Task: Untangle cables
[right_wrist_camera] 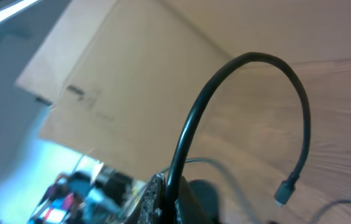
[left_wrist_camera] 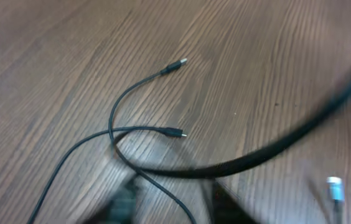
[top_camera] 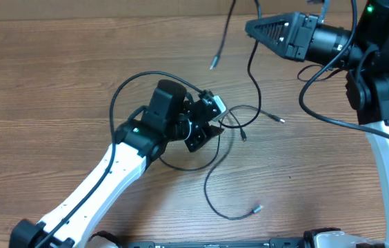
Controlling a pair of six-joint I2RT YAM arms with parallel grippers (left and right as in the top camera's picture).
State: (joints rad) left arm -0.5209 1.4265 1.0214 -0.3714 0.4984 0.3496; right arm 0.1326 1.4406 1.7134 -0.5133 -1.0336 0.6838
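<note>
Black thin plug-ended cables (left_wrist_camera: 111,121) lie crossed, mostly unsorted: your closed right tool (top_camera: 250,27) holds one strand aloft; your left tool (top_camera: 212,124) is partly open.

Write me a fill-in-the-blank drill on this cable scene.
The right pincer is shut on a ___.
The left pincer is beside the tangle, which lies on the ___.
The left arm is mostly ___.
Missing: cable; table; white.
</note>
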